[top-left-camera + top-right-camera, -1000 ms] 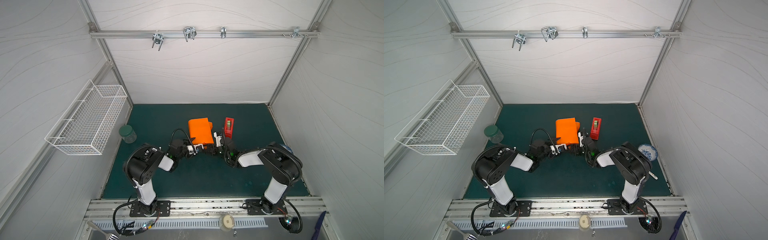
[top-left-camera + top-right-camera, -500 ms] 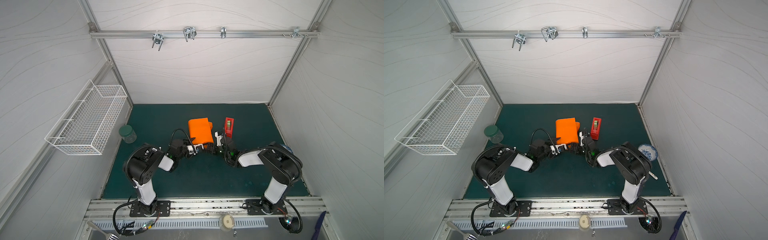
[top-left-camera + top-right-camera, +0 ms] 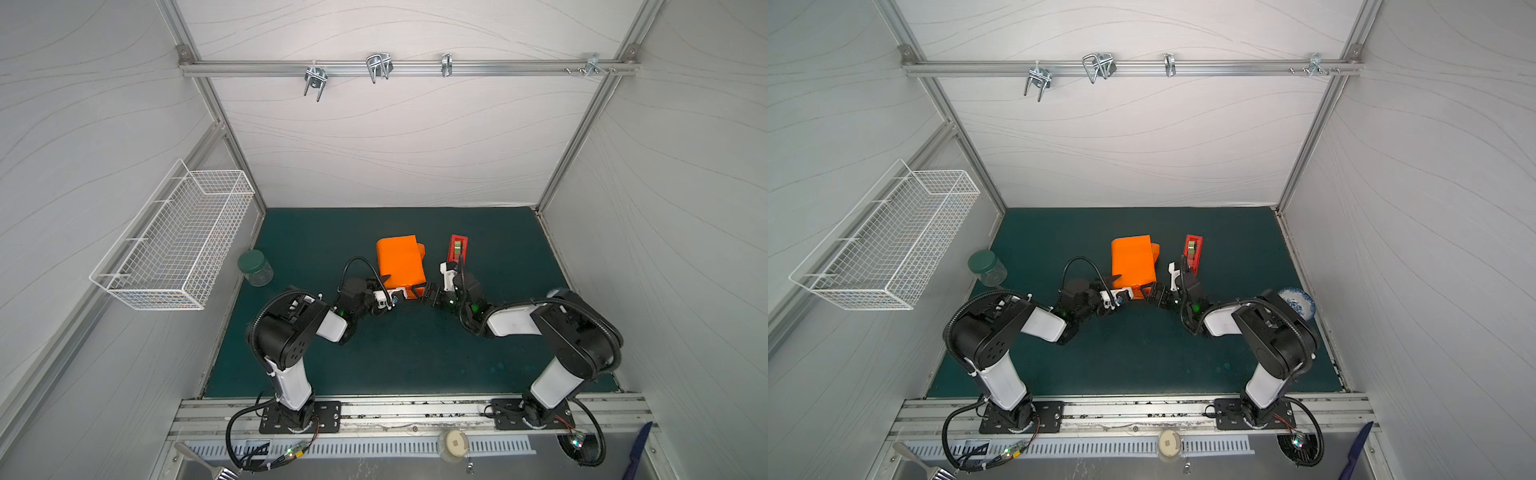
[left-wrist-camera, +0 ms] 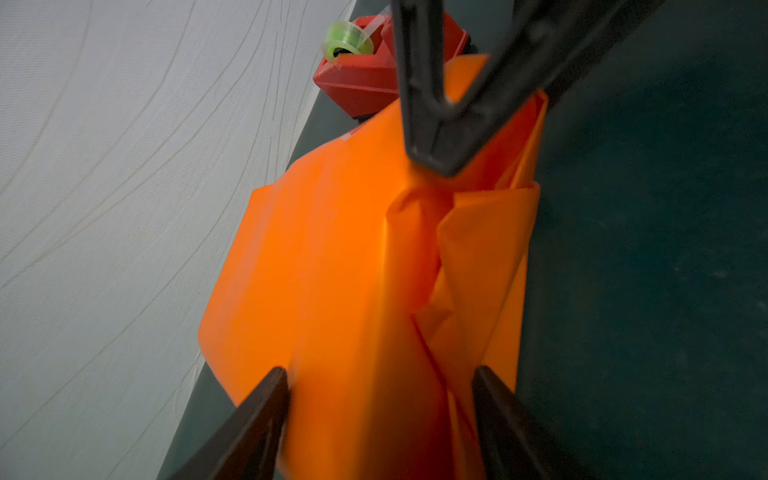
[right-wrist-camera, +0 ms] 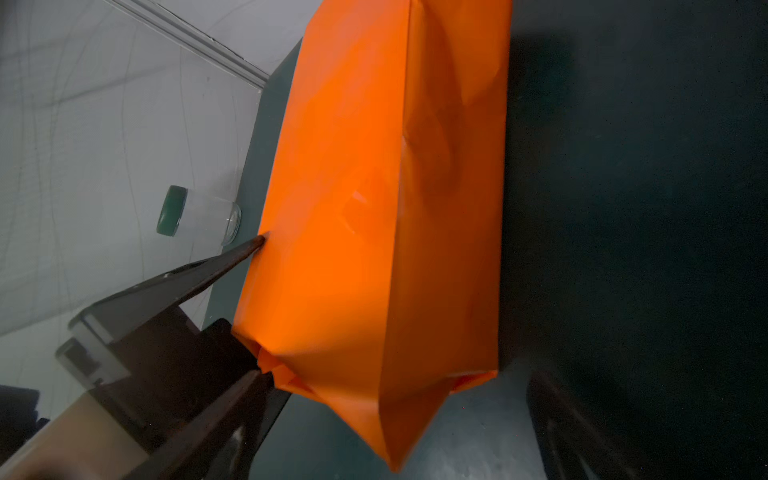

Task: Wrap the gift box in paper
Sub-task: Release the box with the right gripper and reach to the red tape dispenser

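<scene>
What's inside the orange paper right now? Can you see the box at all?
Only the paper shows, a box-shaped bundle with creased folds at its near end. No olive cardboard appears in any view: the gift box, if inside, is fully covered.

Widest lane: bare counter [image 3: 415,357] on the near side of the claws, between left arm [image 3: 291,332] and right arm [image 3: 561,332].
More open counter behind the paper [image 3: 399,259] up to the rear wall [image 3: 395,145], and to its left as far as the jar [image 3: 255,268].
Wire basket [image 3: 174,245] overhanging that jar.
Right of the paper, only a narrow gap before the red tape dispenser [image 3: 457,248], partly filled by the right arm.
Near end of the paper blocked: left claw [image 4: 380,382] part open at it, right claw [image 5: 401,382] spread wide at the near right corner.
Patterned bowl [image 3: 1296,301] at the right edge, behind the right arm.
</scene>
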Available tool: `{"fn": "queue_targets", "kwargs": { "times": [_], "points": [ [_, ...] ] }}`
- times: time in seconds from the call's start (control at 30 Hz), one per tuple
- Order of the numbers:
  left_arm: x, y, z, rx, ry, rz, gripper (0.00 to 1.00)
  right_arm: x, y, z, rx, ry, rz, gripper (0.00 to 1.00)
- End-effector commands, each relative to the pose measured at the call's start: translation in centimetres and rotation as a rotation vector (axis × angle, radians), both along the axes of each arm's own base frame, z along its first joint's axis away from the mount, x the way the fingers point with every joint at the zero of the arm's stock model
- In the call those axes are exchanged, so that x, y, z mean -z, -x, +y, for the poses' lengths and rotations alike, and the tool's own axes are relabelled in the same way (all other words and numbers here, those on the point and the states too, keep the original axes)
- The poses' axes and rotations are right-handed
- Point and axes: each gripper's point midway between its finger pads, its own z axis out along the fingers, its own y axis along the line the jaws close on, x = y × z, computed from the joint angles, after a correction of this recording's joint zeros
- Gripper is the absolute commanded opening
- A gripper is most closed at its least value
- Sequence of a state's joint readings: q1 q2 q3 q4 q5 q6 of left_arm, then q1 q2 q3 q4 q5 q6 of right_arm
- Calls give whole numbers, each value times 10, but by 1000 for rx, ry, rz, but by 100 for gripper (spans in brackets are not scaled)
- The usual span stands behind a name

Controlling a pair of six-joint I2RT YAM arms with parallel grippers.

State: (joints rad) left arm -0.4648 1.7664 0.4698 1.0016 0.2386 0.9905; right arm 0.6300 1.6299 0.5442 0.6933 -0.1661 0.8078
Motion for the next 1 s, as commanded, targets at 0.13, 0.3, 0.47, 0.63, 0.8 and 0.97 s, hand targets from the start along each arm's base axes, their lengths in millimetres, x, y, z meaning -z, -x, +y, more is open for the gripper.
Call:
{"fn": "queue_targets", "kwargs": {
  "times": [0.13,0.3,0.47,0.63,0.8,0.97],
  "points": [
    [28,2,11,-44,-51,99,71,-25,-1,-41,25,59,-48,99],
    [29,2,11,-47,-52,103,71,-35,-6,-74,63,165,-7,96],
    [28,2,11,-48,-50,101,71,-39,-28,-98,109,146,91,85],
    [28,2,12,-50,-51,99,71,-31,-53,-111,131,144,152,78],
    [29,2,11,-48,-52,102,71,-25,-76,-115,115,125,193,70],
    [30,1,12,-49,-56,102,71,-22,-95,-117,80,142,205,58]
  ]
}}
